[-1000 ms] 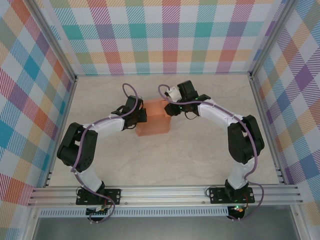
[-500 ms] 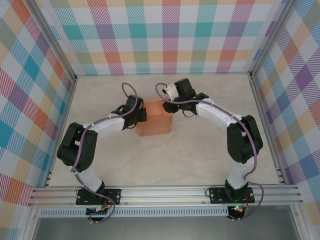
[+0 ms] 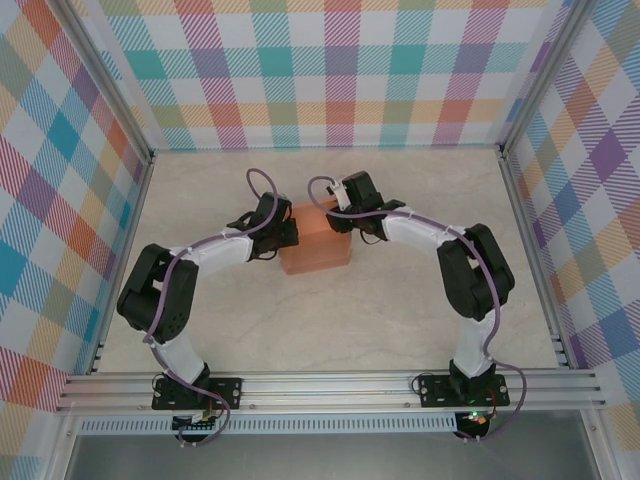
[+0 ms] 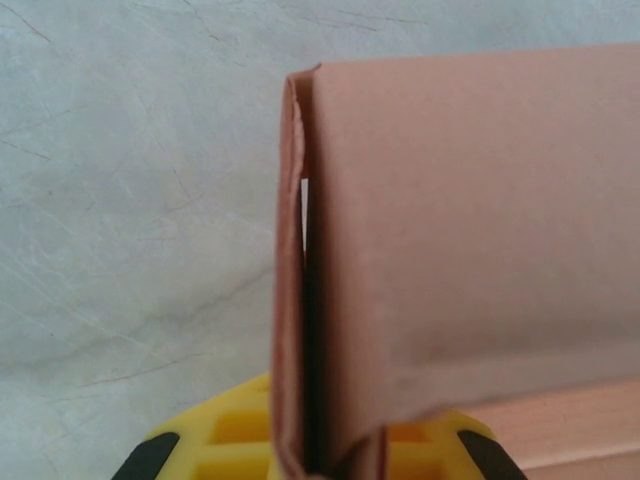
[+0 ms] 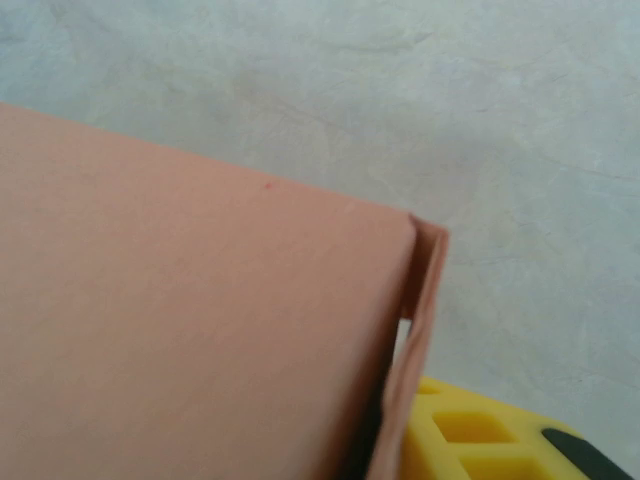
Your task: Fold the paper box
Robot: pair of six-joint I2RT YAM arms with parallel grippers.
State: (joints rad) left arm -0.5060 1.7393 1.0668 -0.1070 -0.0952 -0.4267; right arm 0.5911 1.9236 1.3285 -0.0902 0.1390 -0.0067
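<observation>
- The pale worktop [image 3: 400, 300] carries the salmon-orange paper box [image 3: 316, 250] at its middle, between the two arms.
- The left gripper [image 3: 289, 232] is at the box's left side, its jaws pinched narrow on a doubled flap.
- The right gripper [image 3: 336, 214] is at the box's far right corner; its jaws stand partly open.

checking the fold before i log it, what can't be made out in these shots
- Top external: how wide the right gripper stands, hidden under its wrist at the paper box.
- Left wrist: the box's inside, dark behind its wall.
- Right wrist: whether the yellow finger grips the flap, cut off by the bottom edge.
</observation>
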